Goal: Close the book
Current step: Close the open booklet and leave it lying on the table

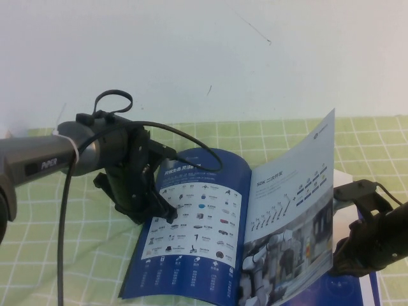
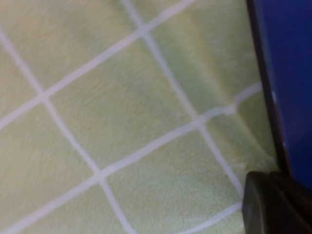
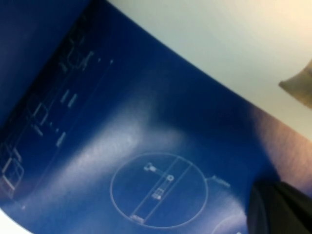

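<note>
Possibly the raised page (image 1: 299,185) slips off right gripper (image 1: 360,242) at four o'clock, reopening the book (image 1: 191,223); left gripper (image 1: 159,207) sits at nine o'clock; grip states unclear.

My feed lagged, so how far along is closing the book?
Done: the right page stands lifted steeply. In hand: the right claw sits beside that page's lower outer edge; the left claw is at the left page's outer edge. Left: fold the raised page over; the book is not yet shut.
</note>
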